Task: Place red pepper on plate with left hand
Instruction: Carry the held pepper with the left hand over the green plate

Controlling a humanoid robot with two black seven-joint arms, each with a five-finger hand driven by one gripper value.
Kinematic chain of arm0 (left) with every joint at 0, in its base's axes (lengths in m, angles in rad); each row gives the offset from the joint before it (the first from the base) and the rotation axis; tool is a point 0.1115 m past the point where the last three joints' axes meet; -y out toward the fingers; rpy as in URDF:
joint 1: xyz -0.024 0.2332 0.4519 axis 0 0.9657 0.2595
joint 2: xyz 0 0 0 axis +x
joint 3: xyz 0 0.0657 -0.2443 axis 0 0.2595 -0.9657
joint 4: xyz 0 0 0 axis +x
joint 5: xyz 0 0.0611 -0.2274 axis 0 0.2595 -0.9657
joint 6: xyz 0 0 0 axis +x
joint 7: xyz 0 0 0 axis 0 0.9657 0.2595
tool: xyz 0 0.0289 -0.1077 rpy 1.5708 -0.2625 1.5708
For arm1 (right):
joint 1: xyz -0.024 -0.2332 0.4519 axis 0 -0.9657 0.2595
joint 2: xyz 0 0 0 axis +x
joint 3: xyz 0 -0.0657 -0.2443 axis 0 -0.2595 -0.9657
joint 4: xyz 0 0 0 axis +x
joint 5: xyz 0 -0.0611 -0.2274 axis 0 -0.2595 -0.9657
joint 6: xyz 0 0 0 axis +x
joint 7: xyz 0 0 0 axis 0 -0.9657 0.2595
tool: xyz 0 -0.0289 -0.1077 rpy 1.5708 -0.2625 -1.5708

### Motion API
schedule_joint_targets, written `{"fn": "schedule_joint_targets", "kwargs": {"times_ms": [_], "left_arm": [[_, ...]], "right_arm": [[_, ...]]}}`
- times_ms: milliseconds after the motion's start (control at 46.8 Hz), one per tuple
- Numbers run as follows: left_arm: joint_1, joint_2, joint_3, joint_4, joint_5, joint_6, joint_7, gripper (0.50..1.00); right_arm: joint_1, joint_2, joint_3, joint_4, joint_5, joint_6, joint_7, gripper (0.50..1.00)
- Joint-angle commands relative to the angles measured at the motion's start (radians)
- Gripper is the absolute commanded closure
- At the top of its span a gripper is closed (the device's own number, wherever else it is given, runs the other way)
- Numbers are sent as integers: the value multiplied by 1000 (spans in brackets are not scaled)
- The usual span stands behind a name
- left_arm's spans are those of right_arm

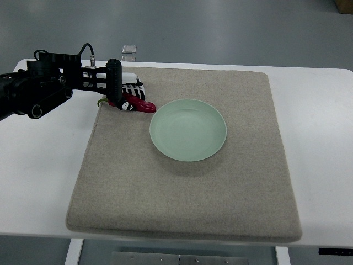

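Observation:
A red pepper (140, 105) with a green stem lies at the mat's far left, just left of the plate. My left hand (122, 89) reaches in from the left edge and its black and white fingers (132, 88) curl over the pepper's stem end, closed around it. The pale green plate (188, 130) sits in the middle of the mat, with nothing on it. The pepper's red tip pokes out toward the plate's rim, a short gap away. My right arm does not show.
A beige felt mat (187, 204) covers most of the white table (38, 182). A small clear bracket (129, 49) stands at the table's far edge. Grey floor lies beyond.

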Motion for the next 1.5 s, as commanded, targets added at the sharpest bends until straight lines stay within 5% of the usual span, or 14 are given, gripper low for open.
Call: {"fn": "schedule_joint_targets", "kwargs": {"times_ms": [0,748,1474], "left_arm": [[0,-1,0,1,0,0,0,1000],[-20,-4,-87,-31,-21,69,1,1000],[-28,-5,-98,-372,-18,82,0,1000]], "right_arm": [[-1,0,0,0,0,0,0,572],[0,0,0,0,0,0,0,572],[0,0,0,0,0,0,0,572]]}}
